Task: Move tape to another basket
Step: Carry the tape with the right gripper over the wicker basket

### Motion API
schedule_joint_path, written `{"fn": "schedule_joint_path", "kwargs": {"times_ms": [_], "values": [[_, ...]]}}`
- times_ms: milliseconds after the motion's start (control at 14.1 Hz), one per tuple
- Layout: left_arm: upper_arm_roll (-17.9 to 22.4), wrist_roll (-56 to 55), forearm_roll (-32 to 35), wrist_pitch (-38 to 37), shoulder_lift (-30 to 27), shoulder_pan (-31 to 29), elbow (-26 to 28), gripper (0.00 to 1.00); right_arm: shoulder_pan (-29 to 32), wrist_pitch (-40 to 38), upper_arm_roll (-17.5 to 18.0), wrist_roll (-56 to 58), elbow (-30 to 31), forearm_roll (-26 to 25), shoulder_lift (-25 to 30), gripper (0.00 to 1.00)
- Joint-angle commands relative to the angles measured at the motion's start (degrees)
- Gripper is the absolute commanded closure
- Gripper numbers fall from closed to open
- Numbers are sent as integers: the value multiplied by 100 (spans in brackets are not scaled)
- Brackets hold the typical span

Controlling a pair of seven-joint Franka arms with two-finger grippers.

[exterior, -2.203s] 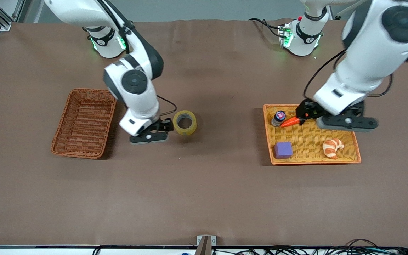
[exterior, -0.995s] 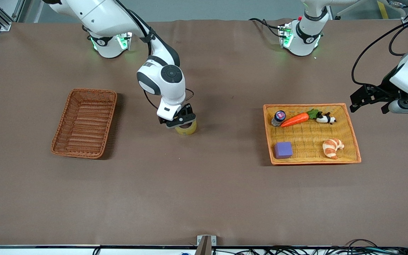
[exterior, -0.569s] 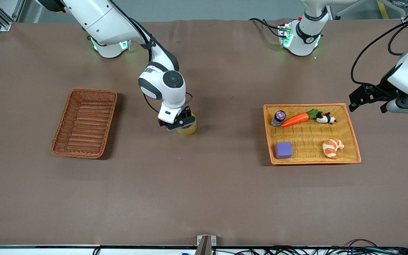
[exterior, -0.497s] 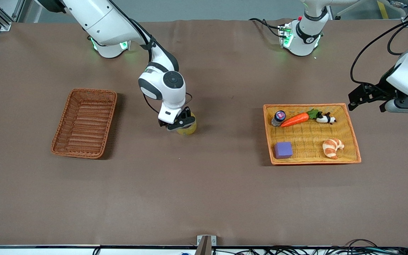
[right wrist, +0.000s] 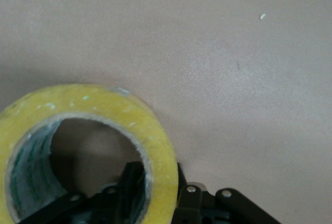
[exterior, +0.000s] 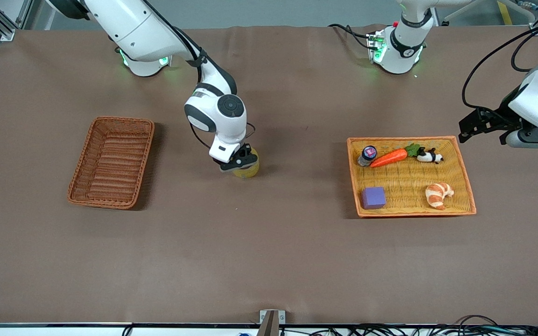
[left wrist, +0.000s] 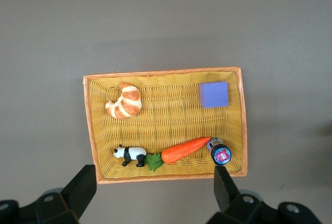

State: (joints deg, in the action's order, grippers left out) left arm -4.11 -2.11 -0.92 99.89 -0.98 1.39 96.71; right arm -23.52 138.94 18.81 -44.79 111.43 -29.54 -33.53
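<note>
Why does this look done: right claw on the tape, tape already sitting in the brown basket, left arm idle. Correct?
Not quite. The front view shows the tape on the bare table between the two baskets, not in the brown basket. The right claw is on it, one finger inside the ring wall in the right wrist view. The left claw waits, open, beside the orange-yellow basket.

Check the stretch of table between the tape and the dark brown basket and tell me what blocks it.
Nothing visible blocks it. The right gripper grips the tape wall, one finger inside the hole; only bare table lies between it and the basket. The left gripper waits open above the orange basket.
</note>
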Motion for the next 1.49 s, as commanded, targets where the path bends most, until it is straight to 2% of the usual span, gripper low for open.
{"fn": "schedule_joint_path", "kwargs": {"times_ms": [0, 142, 284, 355, 497, 640, 782, 995, 1137, 1279, 1421], "values": [[-2, 9, 92, -84, -78, 11, -65, 0, 146, -34, 96, -241, -25, -175, 22, 99], [-3, 0, 92, -84, -78, 11, -100, 0, 260, -217, 131, -223, -25, -140, 275, 99], [-3, -18, 92, -84, -78, 11, -100, 0, 488, -612, 202, -390, -42, -61, 819, 99], [-3, -18, 92, -93, -78, 11, -91, 0, 689, -788, 237, -382, -34, 35, 1065, 99], [-3, -18, 92, -93, -86, 11, -100, 0, 980, -991, 211, -338, 19, 578, 1610, 99], [-3, -18, 92, -93, -78, 11, -91, 0, 1288, -1262, 150, -58, 36, 677, 1928, 99], [-3, 34, 92, -93, -78, 11, -100, 0, 1307, -1448, -375, 686, 158, 695, 2253, 99], [-3, -18, 100, -93, -78, 19, -100, 0, 1307, -1379, -1306, 2223, 808, 739, 2850, 99], [-29, -27, 92, -93, -52, 20, -249, 0, 1307, -1282, -2044, 3505, 1038, 1290, 3071, 99], [-38, -131, 83, -128, 71, 19, -346, 0, 1307, -1212, -2783, 4684, 1205, 1599, 3168, 99], [-38, -386, 65, -137, 98, 11, -364, 0, 1315, -1029, -3241, 5154, 1511, 1732, 3212, 99]]}}
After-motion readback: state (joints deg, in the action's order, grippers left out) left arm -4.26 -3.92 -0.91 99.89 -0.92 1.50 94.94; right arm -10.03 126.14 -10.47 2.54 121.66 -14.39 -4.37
